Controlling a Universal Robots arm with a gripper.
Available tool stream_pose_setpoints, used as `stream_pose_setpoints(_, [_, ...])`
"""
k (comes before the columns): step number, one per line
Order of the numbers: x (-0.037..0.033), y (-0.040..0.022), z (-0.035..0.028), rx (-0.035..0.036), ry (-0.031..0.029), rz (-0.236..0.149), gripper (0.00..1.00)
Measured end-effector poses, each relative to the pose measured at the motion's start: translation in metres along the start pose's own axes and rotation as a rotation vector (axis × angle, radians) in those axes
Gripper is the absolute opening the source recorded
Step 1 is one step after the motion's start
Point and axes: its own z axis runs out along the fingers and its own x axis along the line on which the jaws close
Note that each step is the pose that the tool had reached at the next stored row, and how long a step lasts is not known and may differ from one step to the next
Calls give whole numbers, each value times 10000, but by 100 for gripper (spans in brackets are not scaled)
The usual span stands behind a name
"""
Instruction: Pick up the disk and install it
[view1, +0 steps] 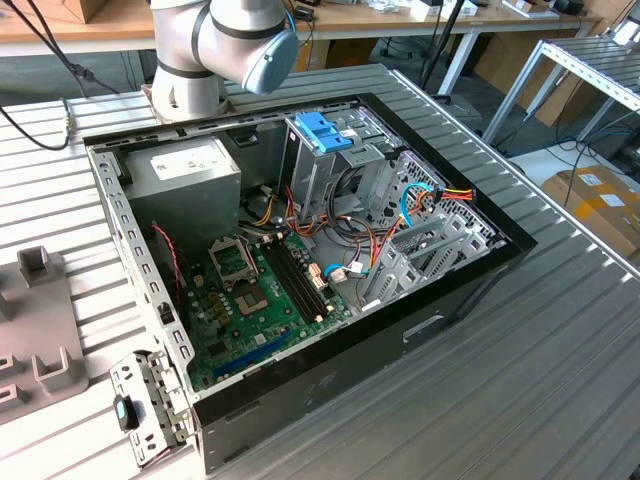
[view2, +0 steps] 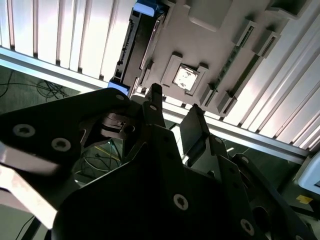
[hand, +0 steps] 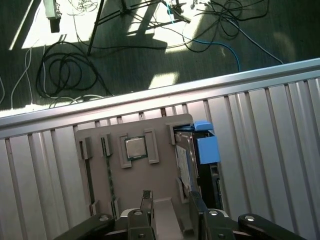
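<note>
Ribbed aluminium tabletop (hand: 260, 165) lies bare alongside the disk (hand: 200, 165), which stands on edge in a side slot of the grey fixture tray (hand: 160, 180): dark body, bright blue carrier and end tab. Tabletop's edge runs just past the tray, cables (hand: 65, 75) beyond. A processor chip (hand: 136, 148) sits nearby. The gripper (hand: 169, 202) hovers above, fingers (hand: 145, 197) apart and empty. In the exterior view the arm base (view1: 185, 90) stands at 11 o'clock of the computer case (view1: 330, 380).

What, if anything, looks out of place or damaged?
Nothing stands out. The disk stands on edge in a slot of the grey holder, and the open tool hovers over it, holding nothing.
</note>
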Motion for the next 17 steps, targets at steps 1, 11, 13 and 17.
stream_pose_setpoints(1, [-6, 1, 1, 0, 0, 0, 42])
stream_pose_setpoints(11, [-44, 9, 13, -1, 1, -1, 42])
stream_pose_setpoints(13, [-49, 9, 14, 0, 0, 0, 42])
stream_pose_setpoints(17, [-55, 10, 17, 0, 0, 0, 42])
